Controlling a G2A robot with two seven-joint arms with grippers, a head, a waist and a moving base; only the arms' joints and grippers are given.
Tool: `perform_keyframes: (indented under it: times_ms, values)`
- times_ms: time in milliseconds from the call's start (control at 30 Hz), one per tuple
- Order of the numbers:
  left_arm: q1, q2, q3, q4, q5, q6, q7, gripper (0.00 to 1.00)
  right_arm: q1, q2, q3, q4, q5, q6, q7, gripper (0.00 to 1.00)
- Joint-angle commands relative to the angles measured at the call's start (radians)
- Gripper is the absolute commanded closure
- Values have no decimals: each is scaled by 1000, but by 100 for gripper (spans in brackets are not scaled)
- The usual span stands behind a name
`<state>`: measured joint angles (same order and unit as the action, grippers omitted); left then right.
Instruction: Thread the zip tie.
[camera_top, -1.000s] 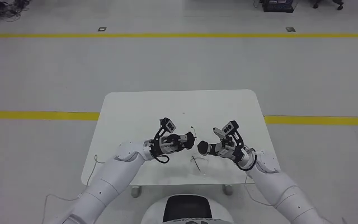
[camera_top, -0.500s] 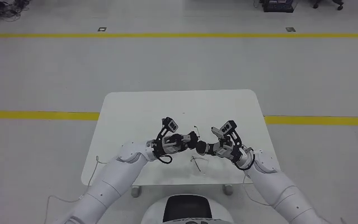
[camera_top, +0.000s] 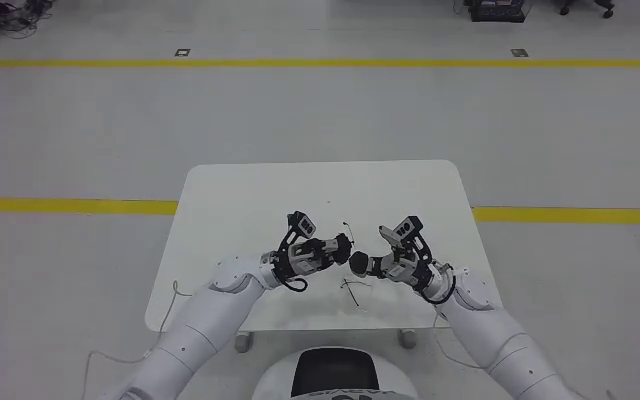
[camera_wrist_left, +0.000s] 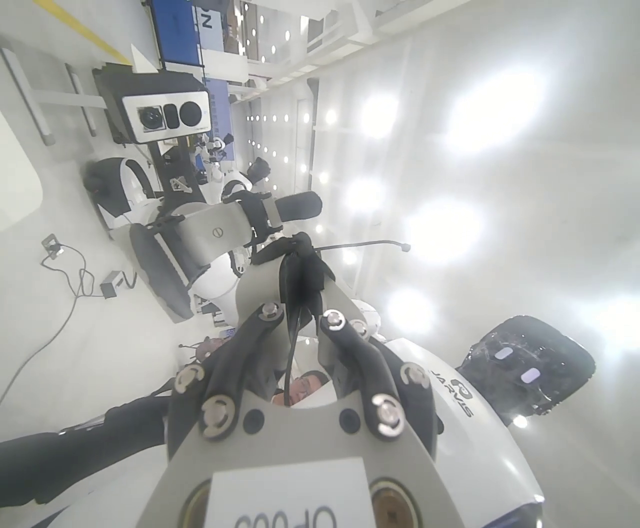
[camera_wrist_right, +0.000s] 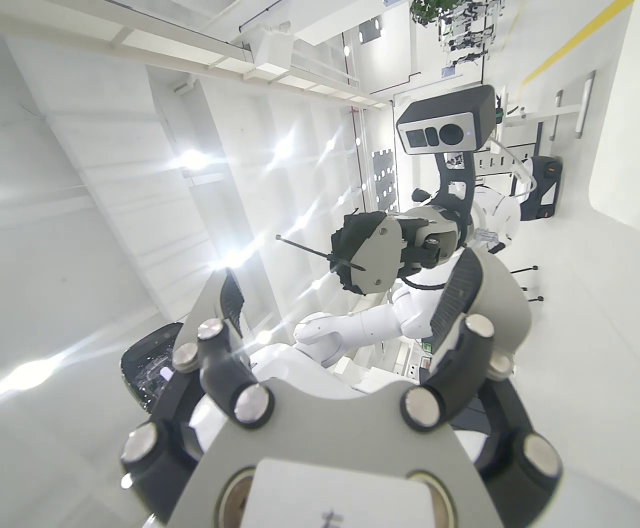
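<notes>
My left gripper hangs above the table's front middle, shut on a thin black zip tie. The tie's head sticks out past the fingertips and its other end runs back between the fingers. In the right wrist view the same tie pokes out of the left gripper. Facing it, a short way off, is my right gripper, open with nothing between its fingers. In the left wrist view the right gripper sits just beyond the tie.
A second black zip tie lies on the white table below the grippers, near the front edge. Two loose ties show on the table in the right wrist view. Bare floor with yellow lines surrounds the table.
The two grippers have drawn closer together over the table. The right one shifted toward the left one and its zip tie, and the left one edged slightly right.
</notes>
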<state>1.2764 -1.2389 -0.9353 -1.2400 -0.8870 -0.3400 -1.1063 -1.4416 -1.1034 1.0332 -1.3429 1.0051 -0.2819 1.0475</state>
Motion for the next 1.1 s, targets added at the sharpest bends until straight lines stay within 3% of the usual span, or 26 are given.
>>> perform_keyframes:
  times_ms: [0,267,367,467,933,1067]
  values:
    - [-1,-5,1,4,-13,0,-15,100,5,-1,4,14,4,8,9,0]
    - [-3,-6,2,-2,-9,0,-21,100,2,-3,4,4,13,9,0,0]
    - [7,-6,4,-8,-5,9,18,100,-6,-6,17,1,66,15,23,0]
    - [13,-4,0,-5,-15,10,16,100,-6,-10,24,21,131,36,87,0]
    - [13,-7,5,14,-60,11,-5,100,48,-39,2,121,169,81,178,0]
    - [10,-9,10,19,-75,14,-18,100,59,-46,-6,137,151,74,176,24]
